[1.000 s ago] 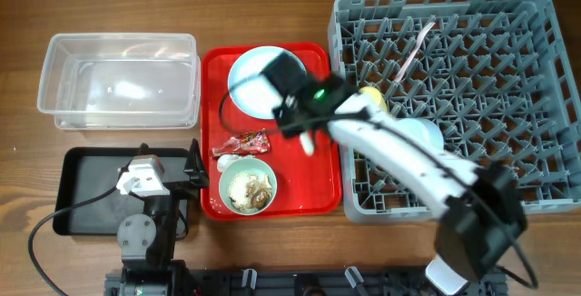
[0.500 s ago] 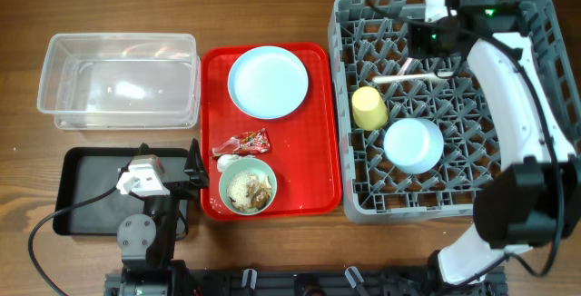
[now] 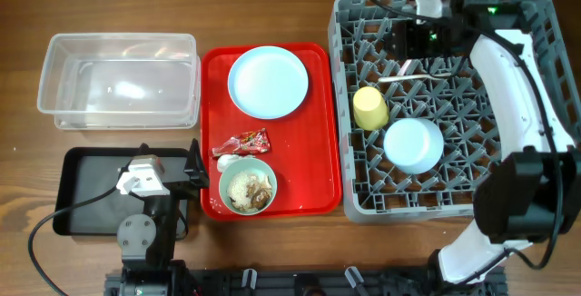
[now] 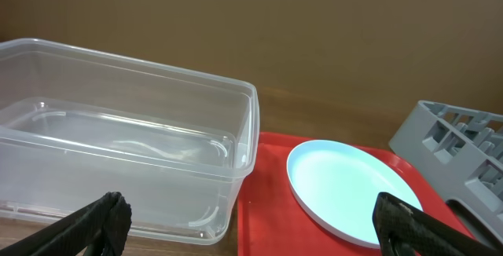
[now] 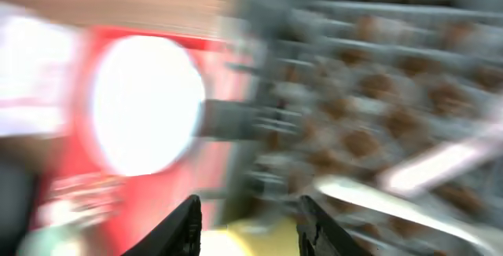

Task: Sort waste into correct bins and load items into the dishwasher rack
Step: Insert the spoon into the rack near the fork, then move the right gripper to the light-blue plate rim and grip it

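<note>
The grey dishwasher rack [image 3: 508, 187] holds a yellow cup [image 3: 369, 107], an upturned pale blue bowl [image 3: 413, 144] and a white plastic utensil [image 3: 418, 77]. My right gripper [image 3: 408, 42] hovers over the rack's far part, open and empty; its wrist view [image 5: 251, 228] is blurred. On the red serving tray [image 3: 322, 164] are the light blue plate [image 3: 268, 81], the red wrapper [image 3: 251, 140], the white scrap [image 3: 225, 162] and a mint-green bowl [image 3: 247, 187] with beige leftovers. My left gripper [image 4: 255, 232] is open and empty, low by the clear tub [image 4: 126, 146].
The clear tub [image 3: 118, 78] stands at the far left and the black tray [image 3: 86, 192] in front of it, both empty. My left arm's base sits at the black tray's near edge. The left wrist view also shows the plate [image 4: 354, 193] and a rack corner [image 4: 456, 138].
My right arm has swung from above the red tray to the rack's far side. A white utensil now lies across the rack's pegs. The left arm has not moved.
</note>
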`<move>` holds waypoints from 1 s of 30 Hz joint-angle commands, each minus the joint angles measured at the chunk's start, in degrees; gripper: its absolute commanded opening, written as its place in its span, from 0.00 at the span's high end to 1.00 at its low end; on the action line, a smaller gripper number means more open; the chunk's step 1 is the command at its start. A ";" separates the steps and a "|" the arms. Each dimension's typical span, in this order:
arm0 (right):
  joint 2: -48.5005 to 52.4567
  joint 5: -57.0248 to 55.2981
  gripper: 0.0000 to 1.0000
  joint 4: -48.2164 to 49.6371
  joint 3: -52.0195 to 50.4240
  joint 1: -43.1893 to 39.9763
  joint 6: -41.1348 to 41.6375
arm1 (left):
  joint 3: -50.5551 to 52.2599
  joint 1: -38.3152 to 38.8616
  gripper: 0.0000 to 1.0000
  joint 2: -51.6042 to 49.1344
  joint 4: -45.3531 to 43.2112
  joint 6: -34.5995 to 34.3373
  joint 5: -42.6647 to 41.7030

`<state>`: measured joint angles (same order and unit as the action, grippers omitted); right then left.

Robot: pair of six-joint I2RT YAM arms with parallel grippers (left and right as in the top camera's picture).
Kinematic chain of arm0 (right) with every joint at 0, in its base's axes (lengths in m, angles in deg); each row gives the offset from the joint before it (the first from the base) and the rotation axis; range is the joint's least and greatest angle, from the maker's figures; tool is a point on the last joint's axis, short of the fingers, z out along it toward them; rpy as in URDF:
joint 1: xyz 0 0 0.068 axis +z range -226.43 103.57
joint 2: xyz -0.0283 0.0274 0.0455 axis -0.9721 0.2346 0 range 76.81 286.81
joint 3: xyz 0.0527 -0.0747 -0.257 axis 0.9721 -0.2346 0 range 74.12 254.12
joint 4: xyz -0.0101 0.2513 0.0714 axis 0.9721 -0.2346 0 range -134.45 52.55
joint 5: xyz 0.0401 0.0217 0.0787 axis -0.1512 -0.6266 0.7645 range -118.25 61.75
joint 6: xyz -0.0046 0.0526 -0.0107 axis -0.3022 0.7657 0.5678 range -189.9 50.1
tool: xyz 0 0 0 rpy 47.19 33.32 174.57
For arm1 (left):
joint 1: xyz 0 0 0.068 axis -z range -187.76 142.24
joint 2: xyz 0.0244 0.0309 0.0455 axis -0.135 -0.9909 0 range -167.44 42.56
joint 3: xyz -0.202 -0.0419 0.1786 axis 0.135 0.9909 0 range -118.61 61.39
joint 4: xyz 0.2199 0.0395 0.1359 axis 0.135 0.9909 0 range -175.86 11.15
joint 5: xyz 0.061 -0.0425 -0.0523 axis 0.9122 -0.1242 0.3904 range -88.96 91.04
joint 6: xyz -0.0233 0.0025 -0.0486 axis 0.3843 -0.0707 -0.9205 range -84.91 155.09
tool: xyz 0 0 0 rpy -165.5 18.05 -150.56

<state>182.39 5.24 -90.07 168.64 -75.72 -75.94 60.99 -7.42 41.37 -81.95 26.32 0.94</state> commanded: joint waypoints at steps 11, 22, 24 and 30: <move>-1.44 -33.73 0.54 -5.05 -1.90 41.92 9.81 | 0.07 0.15 0.00 0.04 0.44 1.09 -0.48; 1.27 -25.49 0.29 9.16 -3.10 43.47 4.98 | 0.07 0.15 0.00 0.04 0.44 1.07 -0.48; 1.81 -30.84 0.18 10.54 -3.10 43.19 6.75 | 0.07 0.15 0.00 0.04 0.42 1.09 -0.48; 1.84 -24.50 0.11 15.28 -3.04 35.06 10.80 | 0.07 0.15 0.00 0.04 0.44 1.09 -0.48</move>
<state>182.94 -24.15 -76.19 165.95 -35.24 -67.22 60.99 -7.42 41.37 -81.95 26.32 0.94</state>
